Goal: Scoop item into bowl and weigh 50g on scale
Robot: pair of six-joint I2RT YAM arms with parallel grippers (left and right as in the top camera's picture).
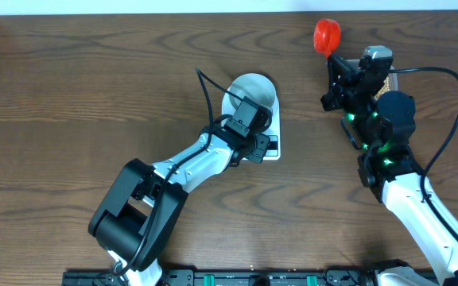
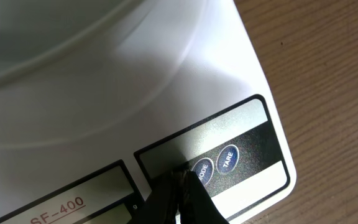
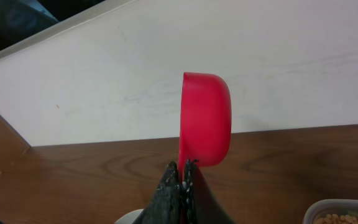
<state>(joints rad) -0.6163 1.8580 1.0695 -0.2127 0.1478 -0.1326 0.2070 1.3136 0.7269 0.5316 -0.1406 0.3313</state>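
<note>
Left gripper pinched together, tips at the scale panel beside its MODE button — bowl atop the scale. Right gripper clamped on red scoop, raised on edge; beans in clear tub on desk.

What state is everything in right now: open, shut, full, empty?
left gripper: shut, tips by the MODE button.
right gripper: shut on red scoop.
red scoop: held up, on its side.
tub: open, beans inside.
scale: display hidden.
bowl: upright on scale, no beans visible.
</note>
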